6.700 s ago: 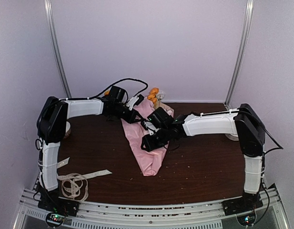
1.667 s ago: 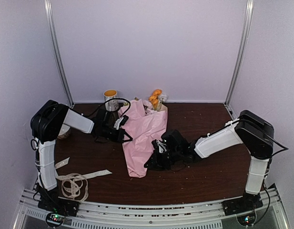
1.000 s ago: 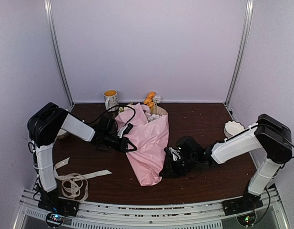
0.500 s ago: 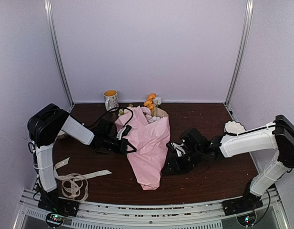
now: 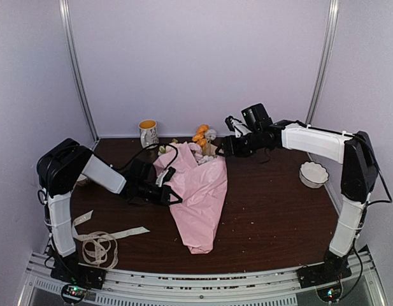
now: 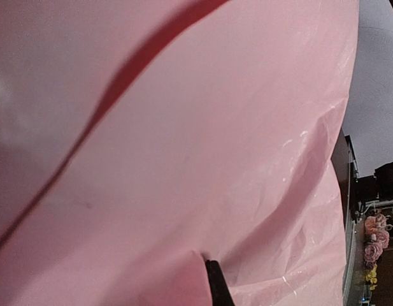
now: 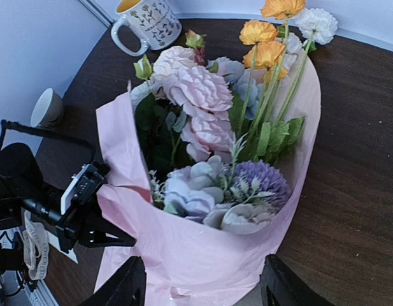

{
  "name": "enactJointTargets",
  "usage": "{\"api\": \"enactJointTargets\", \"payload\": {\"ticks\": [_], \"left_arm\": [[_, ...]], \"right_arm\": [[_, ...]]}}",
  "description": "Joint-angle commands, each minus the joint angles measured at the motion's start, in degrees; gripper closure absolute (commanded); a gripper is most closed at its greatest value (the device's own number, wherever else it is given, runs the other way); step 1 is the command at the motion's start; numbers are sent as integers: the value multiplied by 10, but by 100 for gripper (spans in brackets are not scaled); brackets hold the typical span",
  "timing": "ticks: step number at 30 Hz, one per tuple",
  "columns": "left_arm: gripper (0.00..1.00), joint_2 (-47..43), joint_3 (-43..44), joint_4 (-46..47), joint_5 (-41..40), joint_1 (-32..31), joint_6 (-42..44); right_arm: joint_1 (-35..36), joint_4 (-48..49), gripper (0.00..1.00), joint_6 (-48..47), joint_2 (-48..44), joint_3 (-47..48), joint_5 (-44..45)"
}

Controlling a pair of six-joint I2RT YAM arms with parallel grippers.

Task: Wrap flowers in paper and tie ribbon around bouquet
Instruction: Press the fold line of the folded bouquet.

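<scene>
Holding the wrap shut: left hand (image 5: 173,196) is pinched closed on the pink paper (image 6: 183,159) at the left edge of the bouquet (image 5: 199,191), which lies mid-tabletop (image 5: 279,217). Right hand (image 5: 225,148) hovers open, empty, over the flowers (image 7: 209,146). Keep that pinch firm until the ribbon (image 5: 97,245), near-left, is fetched. Vs. half a sec ago: right hand was low beside the bouquet.

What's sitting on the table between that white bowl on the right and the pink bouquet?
Nothing. In the top view, only bare brown table, with a few specks, separates the bowl from the bouquet.
</scene>
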Motion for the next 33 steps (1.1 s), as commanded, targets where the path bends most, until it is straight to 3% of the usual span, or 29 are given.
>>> {"api": "enactJointTargets", "payload": {"ticks": [1, 6, 9, 10, 14, 17, 26, 33], "left_arm": [[100, -6, 6, -2, -20, 4, 4], [100, -4, 9, -10, -19, 4, 8], [100, -5, 10, -13, -19, 4, 10], [100, -5, 10, -13, -19, 4, 10], [100, -7, 11, -19, -23, 4, 12], [100, -9, 15, -32, -28, 4, 18], [100, -26, 18, -48, -31, 3, 49], [100, -30, 11, -15, -31, 1, 45]], "right_arm": [[-15, -96, 37, -50, 56, 51, 68], [-15, -84, 35, -63, 88, 63, -22], [-16, -72, 40, -59, 101, 71, -37], [-17, -60, 45, -56, 102, 69, -36], [-24, -34, 86, -38, 110, 72, -38], [-29, -29, 100, -32, 109, 76, -26], [-35, 23, 100, 33, 79, 54, -3], [-36, 25, 73, 67, 78, 38, 34]]}}
